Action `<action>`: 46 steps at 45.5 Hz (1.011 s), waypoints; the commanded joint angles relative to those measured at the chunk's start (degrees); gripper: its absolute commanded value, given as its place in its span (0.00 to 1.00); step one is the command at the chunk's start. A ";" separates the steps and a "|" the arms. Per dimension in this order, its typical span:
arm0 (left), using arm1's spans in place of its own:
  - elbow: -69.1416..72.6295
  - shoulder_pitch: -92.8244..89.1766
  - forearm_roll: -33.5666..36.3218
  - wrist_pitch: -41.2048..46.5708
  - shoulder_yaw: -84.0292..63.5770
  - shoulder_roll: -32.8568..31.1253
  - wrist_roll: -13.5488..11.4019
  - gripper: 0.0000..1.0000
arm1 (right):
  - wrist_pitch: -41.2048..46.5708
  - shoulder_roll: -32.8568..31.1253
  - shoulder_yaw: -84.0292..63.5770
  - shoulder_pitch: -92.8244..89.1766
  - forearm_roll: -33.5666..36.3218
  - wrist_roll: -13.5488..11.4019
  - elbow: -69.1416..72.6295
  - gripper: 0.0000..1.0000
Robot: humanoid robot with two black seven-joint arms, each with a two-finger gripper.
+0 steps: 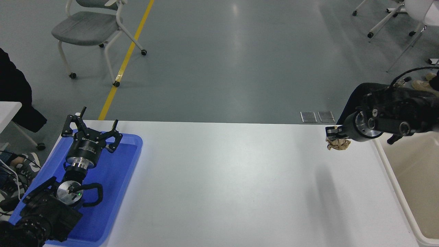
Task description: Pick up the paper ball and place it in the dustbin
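Note:
The tan crumpled paper ball (338, 143) hangs from my right gripper (334, 132), which is shut on it and holds it well above the white table, near the far right corner. The right arm comes in from the right edge, raised. The cream-white dustbin (394, 185) stands at the table's right edge, just right of the ball; only its left rim and beige inside show. My left gripper (90, 132) is open and parked over the blue tray at the lower left.
A shallow blue tray (116, 178) lies at the table's left end under the left arm. A seated person's dark leg (356, 99) is behind the right arm. A grey chair (89, 27) stands on the floor at the far left.

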 commanded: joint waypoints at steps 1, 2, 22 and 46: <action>0.00 0.03 0.05 0.00 0.00 0.09 0.00 1.00 | 7.69 -1.57 -6.72 19.06 0.43 -0.06 13.02 0.00; 0.00 0.03 -0.04 0.00 0.00 0.09 0.00 1.00 | 8.48 -1.57 -6.81 20.03 0.43 -0.06 13.46 0.00; 0.00 0.03 0.05 0.00 0.00 0.09 0.00 1.00 | 12.62 -1.40 -7.25 24.87 0.52 -0.68 15.31 0.00; 0.00 0.03 -0.04 0.00 0.00 0.09 -0.09 1.00 | 12.53 -16.59 -11.65 12.06 -19.96 -1.21 -6.03 0.00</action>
